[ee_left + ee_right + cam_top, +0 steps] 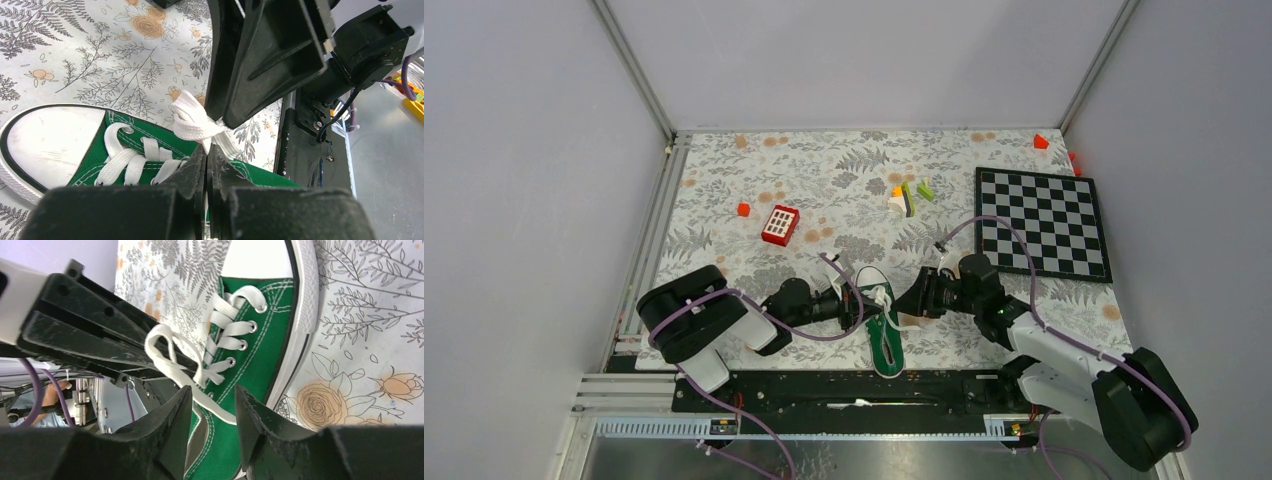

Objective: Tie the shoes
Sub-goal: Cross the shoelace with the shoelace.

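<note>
Grey walls [524, 150] stand on three sides; the bench [724, 200] carries a fern-and-flower cloth, with a chessboard [1044, 220] at the far right. The shoe [884, 335] lies at the near middle of the bench, between my two arms; its long axis runs near to far, slightly slanted; the toe cap [50, 140] points away from the bases, the heel toward them.

The left fingers [187, 175] reach in from the shoe's left side and are clenched on a strand of the lace [192, 125], just below a bunched loop standing above the eyelets. The right fingers [167, 430] reach in from the right side and stand parted; a strand runs through their gap, apparently not pinched. Both arms are about equally near; the loop sits between the two sets of fingers.

Judgement: the knot is part-formed and loose; the next move calls for the right fingers to close on that strand, then both arms to pull apart across the shoe's long axis. Risk: the light shoe drags or lifts with the lace.
</note>
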Action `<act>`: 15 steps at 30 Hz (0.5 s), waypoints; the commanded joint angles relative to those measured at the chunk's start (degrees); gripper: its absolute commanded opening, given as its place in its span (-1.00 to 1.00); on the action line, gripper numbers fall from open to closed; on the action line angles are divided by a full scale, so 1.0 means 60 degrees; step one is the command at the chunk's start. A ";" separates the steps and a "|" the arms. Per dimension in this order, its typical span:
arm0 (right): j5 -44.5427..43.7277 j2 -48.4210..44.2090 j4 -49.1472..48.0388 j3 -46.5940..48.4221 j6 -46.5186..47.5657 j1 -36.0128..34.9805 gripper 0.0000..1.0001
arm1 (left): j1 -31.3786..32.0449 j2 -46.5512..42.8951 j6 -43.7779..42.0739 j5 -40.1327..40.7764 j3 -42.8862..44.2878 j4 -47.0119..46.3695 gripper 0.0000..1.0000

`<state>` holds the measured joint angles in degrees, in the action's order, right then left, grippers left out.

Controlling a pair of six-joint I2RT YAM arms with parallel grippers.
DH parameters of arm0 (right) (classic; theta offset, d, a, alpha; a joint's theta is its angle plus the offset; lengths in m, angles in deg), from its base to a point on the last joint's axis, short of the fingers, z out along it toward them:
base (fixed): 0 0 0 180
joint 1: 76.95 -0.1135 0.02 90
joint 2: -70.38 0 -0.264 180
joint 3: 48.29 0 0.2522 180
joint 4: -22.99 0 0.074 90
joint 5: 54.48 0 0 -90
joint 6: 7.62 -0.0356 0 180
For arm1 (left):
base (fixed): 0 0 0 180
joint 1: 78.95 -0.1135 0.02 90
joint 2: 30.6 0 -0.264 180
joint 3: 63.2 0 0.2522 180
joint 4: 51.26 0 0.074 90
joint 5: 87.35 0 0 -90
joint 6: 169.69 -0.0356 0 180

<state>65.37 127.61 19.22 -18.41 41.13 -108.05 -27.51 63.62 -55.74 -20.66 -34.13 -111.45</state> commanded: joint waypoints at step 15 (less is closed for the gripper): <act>0.0389 0.0574 -0.0593 0.0808 0.0226 0.0055 -0.07 | -0.0039 -0.0352 -0.0387 -0.0369 -0.0017 -0.0902 -1.00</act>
<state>66.73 133.18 15.06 -16.27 40.95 -108.02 -27.55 63.51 -56.86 -21.14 -34.13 -111.83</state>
